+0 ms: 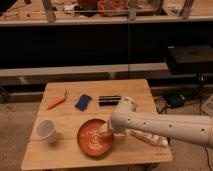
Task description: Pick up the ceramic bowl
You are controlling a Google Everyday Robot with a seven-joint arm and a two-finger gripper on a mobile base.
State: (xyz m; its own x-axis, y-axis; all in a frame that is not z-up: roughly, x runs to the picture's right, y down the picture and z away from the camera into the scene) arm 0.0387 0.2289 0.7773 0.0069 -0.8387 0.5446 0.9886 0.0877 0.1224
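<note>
The ceramic bowl (94,138) is a wide, shallow orange-red dish with pale ring marks inside. It sits on the wooden table (60,155) near the front edge, in the middle. My gripper (106,131) is at the end of the white arm (165,127) that reaches in from the right. It is at the bowl's right rim, low over the dish.
A small white cup (46,131) stands left of the bowl. An orange carrot-like thing (56,101), a blue object (83,102) and a black bar (109,100) lie along the back of the table. Dark shelving stands behind. Black gear sits at the right.
</note>
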